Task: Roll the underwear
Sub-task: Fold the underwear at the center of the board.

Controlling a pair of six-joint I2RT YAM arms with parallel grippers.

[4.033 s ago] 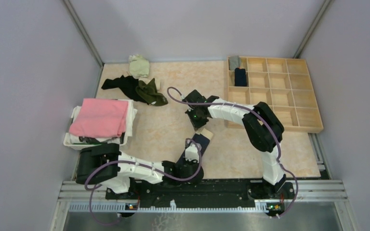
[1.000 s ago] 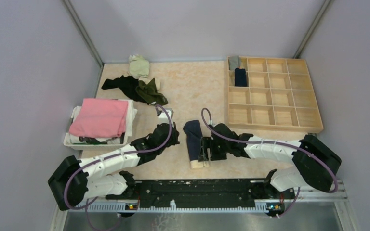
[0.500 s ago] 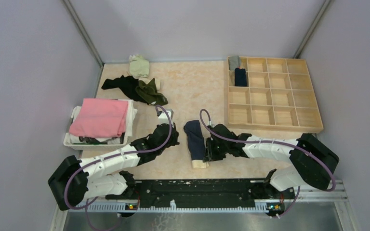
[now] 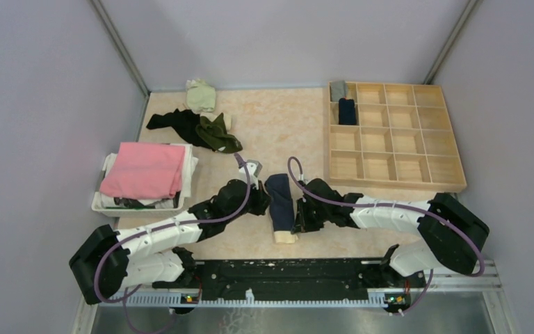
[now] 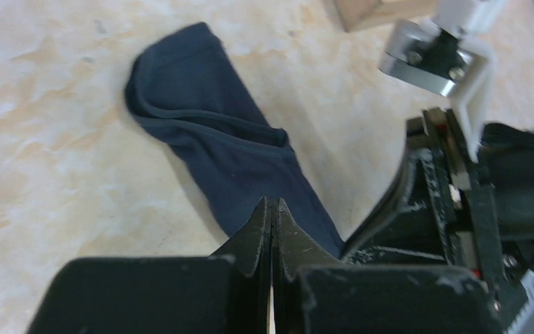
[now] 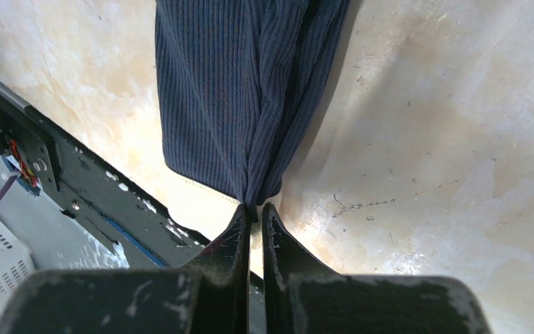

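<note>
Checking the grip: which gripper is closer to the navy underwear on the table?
Right. The right gripper pinches an edge of the navy underwear; the left gripper is shut beside it.

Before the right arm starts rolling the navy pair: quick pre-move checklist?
1. Grip: right gripper pinches the navy underwear at its near end, ok.
2. Spare arm: left gripper shut and empty, ok.
3. Shape: underwear lies as a narrow folded strip, ok.
4. Clearance of left gripper from the cloth: ok.
5. Drop spot: wooden organizer has free compartments, ok.
</note>
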